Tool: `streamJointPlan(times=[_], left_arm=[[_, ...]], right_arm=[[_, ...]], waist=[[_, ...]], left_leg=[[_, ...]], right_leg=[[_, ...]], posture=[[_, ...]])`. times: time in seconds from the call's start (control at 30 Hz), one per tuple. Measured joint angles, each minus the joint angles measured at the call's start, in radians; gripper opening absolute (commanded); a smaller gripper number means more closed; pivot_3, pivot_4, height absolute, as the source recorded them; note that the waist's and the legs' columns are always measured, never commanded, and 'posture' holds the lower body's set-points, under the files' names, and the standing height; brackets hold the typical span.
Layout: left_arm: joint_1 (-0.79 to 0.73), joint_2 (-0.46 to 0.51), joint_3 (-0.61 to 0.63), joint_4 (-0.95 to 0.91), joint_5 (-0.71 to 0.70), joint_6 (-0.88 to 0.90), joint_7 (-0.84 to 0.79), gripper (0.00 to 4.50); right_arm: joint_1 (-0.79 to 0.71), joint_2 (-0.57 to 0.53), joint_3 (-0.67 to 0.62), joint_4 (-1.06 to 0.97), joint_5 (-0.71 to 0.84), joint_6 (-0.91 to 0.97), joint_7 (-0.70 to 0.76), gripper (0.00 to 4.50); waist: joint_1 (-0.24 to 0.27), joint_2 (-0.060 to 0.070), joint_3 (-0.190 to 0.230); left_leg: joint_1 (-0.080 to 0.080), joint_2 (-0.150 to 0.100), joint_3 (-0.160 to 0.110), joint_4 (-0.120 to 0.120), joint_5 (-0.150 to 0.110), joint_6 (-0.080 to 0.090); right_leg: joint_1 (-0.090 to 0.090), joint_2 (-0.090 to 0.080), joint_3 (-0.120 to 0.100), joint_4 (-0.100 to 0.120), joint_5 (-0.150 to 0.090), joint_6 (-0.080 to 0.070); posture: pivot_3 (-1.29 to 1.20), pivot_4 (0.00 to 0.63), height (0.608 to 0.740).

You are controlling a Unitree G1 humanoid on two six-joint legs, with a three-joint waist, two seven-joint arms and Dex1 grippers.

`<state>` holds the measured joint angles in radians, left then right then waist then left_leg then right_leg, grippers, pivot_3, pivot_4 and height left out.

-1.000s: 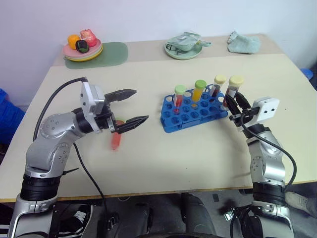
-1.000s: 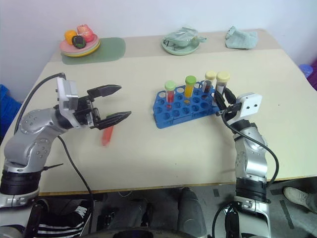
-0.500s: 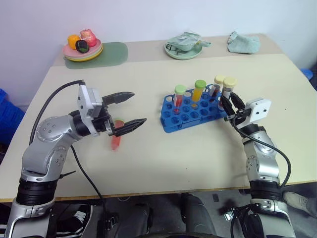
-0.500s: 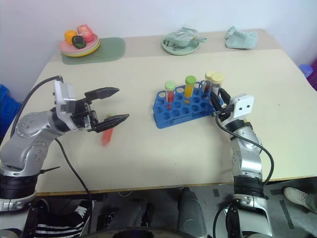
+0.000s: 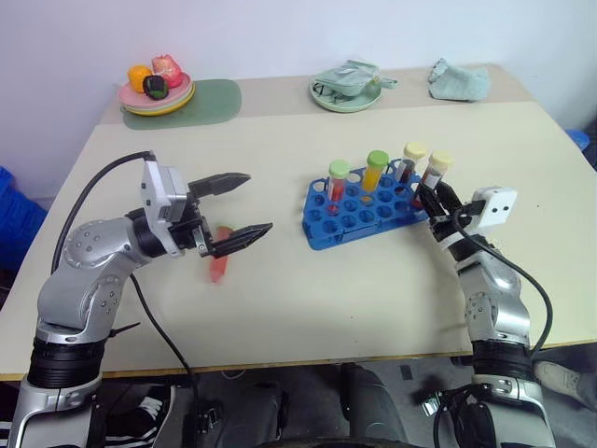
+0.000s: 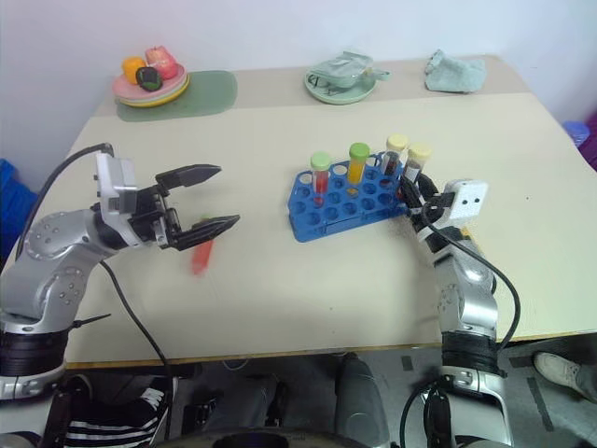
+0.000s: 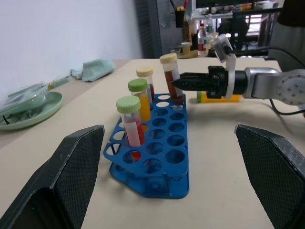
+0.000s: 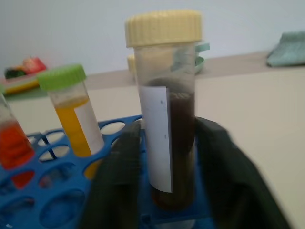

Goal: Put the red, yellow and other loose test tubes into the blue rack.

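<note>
Brown tube [image 8: 167,114] now racked, leaning.

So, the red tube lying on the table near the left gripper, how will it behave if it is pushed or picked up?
The red tube lies on its side on the flat table, and it looks round, so a push would probably roll it. It seems smooth plastic, perhaps slippery. It is small and holds liquid, so likely light. The open left gripper should close on it squarely.
</note>
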<state>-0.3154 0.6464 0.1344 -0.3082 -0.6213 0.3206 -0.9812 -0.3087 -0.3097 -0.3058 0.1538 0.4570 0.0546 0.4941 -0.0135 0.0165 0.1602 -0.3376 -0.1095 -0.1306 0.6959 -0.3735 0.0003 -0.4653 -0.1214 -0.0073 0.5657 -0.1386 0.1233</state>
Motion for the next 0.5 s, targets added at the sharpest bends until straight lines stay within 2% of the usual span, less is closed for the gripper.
streamJointPlan(times=[0.07,0.1,0.23,0.3,0.5], left_arm=[[0.0,0.0,0.0,0.0,0.0,0.0,-0.001,4.5],[0.0,0.0,0.0,0.0,0.0,-0.001,-0.001,4.5],[0.004,-0.001,0.0,0.0,0.001,-0.007,-0.006,4.5],[0.007,-0.003,-0.001,0.001,0.002,-0.011,-0.01,4.5],[0.027,-0.009,-0.003,0.004,0.004,-0.032,-0.019,4.5]], right_arm=[[0.0,-0.005,0.001,-0.011,-0.003,0.003,-0.003,4.11],[0.0,-0.012,0.003,-0.018,-0.007,0.003,-0.005,4.45],[0.001,-0.077,0.009,-0.068,-0.041,0.019,-0.005,4.45],[0.014,-0.145,0.01,-0.113,-0.037,0.076,0.02,4.45],[0.094,-0.462,-0.036,-0.248,0.041,0.355,0.153,4.45]], waist=[[0.0,0.0,0.0],[0.0,0.0,0.0],[0.001,0.0,0.0],[0.003,0.0,0.0],[0.009,0.0,0.0]], left_leg=[[0.0,0.0,0.0,0.0,0.0,0.0],[0.0,0.0,0.0,0.0,0.0,0.0],[0.0,0.0,0.0,0.0,0.0,0.0],[0.0,0.0,0.0,0.0,0.0,0.0],[0.0,0.0,0.001,0.0,0.0,0.001]], right_leg=[[0.0,0.0,0.0,0.0,0.0,0.0],[0.0,0.0,0.0,0.0,0.0,0.0],[0.0,0.0,0.0,0.0,0.0,0.0],[0.0,0.0,0.0,0.0,0.0,0.0],[0.001,0.0,0.0,-0.002,0.0,0.0]], posture=[[0.0,0.15,0.74],[0.0,0.15,0.74],[0.0,0.15,0.74],[0.0,0.15,0.74],[0.0,0.15,0.74]])
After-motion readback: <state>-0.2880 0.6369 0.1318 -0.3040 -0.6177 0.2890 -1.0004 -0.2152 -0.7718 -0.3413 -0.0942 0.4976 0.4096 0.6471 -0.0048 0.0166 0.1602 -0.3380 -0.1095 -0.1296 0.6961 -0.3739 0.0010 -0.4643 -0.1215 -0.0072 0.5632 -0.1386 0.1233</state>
